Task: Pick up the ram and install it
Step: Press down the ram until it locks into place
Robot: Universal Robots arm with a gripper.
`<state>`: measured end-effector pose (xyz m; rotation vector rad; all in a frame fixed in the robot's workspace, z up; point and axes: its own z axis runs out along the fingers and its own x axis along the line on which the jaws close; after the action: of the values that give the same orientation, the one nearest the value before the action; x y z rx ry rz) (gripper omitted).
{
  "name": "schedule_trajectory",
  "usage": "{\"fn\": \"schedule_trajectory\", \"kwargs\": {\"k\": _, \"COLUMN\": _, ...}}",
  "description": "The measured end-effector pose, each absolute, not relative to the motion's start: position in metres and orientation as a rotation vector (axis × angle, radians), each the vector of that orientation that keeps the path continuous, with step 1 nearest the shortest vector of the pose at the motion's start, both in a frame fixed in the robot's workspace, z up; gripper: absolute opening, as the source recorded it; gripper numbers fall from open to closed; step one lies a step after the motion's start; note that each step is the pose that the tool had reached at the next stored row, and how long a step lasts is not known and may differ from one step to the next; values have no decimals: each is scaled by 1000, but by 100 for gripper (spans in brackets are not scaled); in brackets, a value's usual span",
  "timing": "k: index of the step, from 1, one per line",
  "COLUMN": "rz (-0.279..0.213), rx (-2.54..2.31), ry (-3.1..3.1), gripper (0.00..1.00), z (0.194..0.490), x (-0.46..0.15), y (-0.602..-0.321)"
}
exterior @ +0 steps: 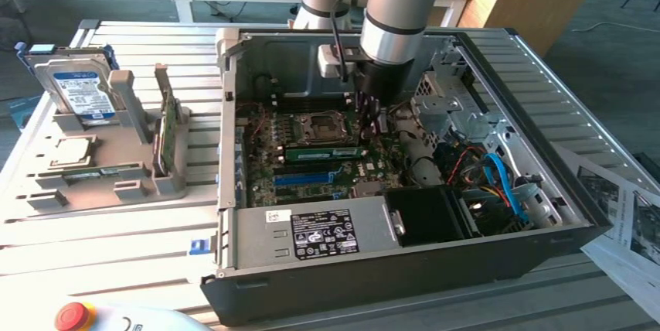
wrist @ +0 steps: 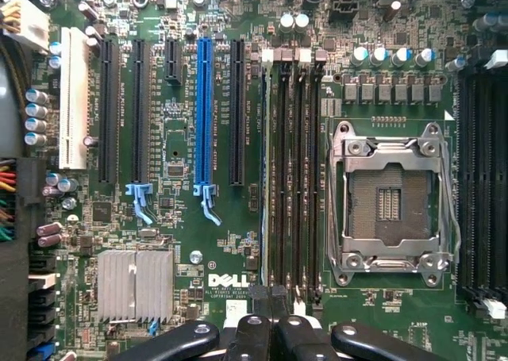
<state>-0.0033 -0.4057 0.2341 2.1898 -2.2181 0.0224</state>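
At the exterior view's left stood the grey plastic holder point(exterior: 103, 168) with a blue-labelled hard drive point(exterior: 77, 87); inside the open black computer case point(exterior: 413, 261) the long narrow green ram stick point(exterior: 321, 153) lay along the black memory slots point(wrist: 295, 170), beside the metal processor socket point(wrist: 390, 202); just right, my gripper point(exterior: 369, 118) point(wrist: 267, 297) hung pinched together, holding nothing.

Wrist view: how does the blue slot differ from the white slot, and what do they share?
The blue slot is slim; the white slot is clearly broader. The blue slot ends in a blue latch; the white slot shows none. The blue slot has black slots on both sides; the white slot on one side only. Both are long, parallel and mounted on the green board.
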Motion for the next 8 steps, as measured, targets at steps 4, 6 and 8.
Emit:
{"fn": "schedule_trajectory", "kwargs": {"k": 4, "rz": 22, "rx": 2189, "ry": -2218, "gripper": 10, "z": 241, "x": -3, "y": -406}}
{"fn": "schedule_trajectory", "kwargs": {"k": 6, "rz": 21, "rx": 2189, "ry": -2217, "gripper": 10, "z": 243, "x": -3, "y": -406}}
{"fn": "schedule_trajectory", "kwargs": {"k": 8, "rz": 21, "rx": 2189, "ry": -2217, "gripper": 10, "z": 244, "x": -3, "y": -406}}
